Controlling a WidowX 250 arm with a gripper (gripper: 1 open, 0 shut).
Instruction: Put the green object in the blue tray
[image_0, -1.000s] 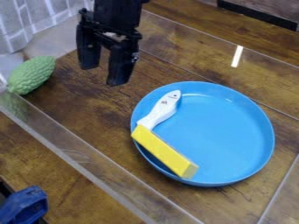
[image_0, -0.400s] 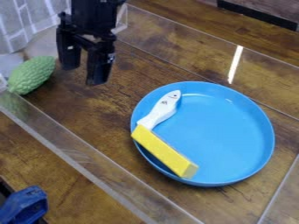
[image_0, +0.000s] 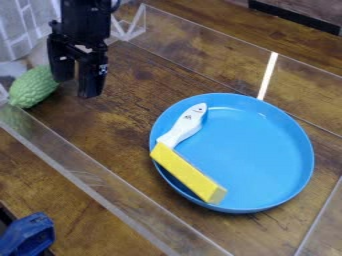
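Note:
The green object (image_0: 30, 87) is a bumpy, rounded lump lying on the wooden table at the far left edge. My black gripper (image_0: 75, 76) hangs pointing down just to its right, partly overlapping it in view, with its two fingers spread open and nothing between them. The blue tray (image_0: 267, 140), a round dish, sits to the right of centre.
Inside the tray lie a yellow block (image_0: 187, 172) and a small white item (image_0: 186, 122). A dark blue thing (image_0: 24, 236) shows at the bottom left corner. A glossy strip crosses the table top diagonally.
My gripper has moved left and lower, from above the table's middle to right beside the green object. It stayed open. Nothing else shifted.

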